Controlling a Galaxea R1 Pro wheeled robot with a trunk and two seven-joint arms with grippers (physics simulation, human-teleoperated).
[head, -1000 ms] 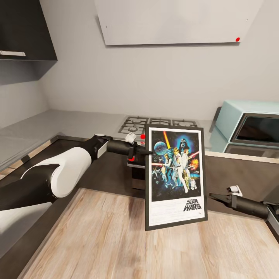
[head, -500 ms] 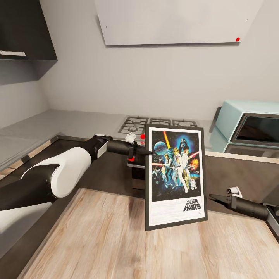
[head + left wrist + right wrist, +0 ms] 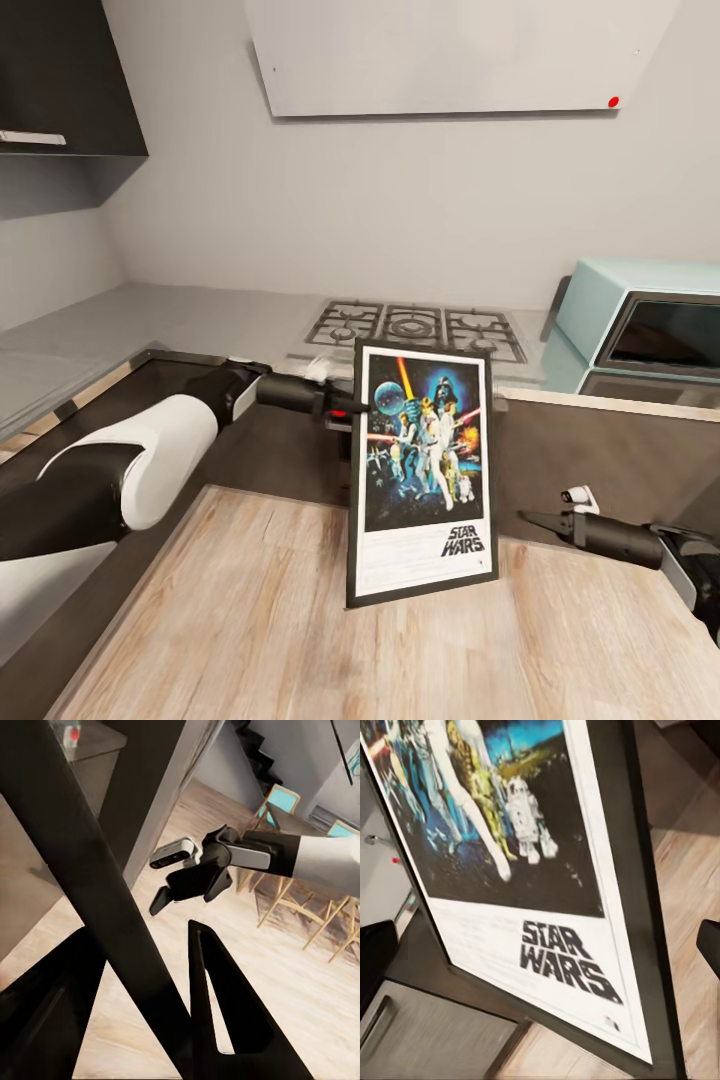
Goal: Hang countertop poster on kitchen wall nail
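The poster (image 3: 424, 470) hangs upright, long axis vertical, its left frame edge pinched in the left claw (image 3: 345, 405), while the right claw (image 3: 535, 519), unladen, hovers just beside its lower right edge.

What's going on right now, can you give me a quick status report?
Left gripper shut on the Star Wars poster, clamping its frame edge. Poster off the countertop, in the air, near upright. Right gripper beside the poster, apart, holding nothing. Not on the wall yet.
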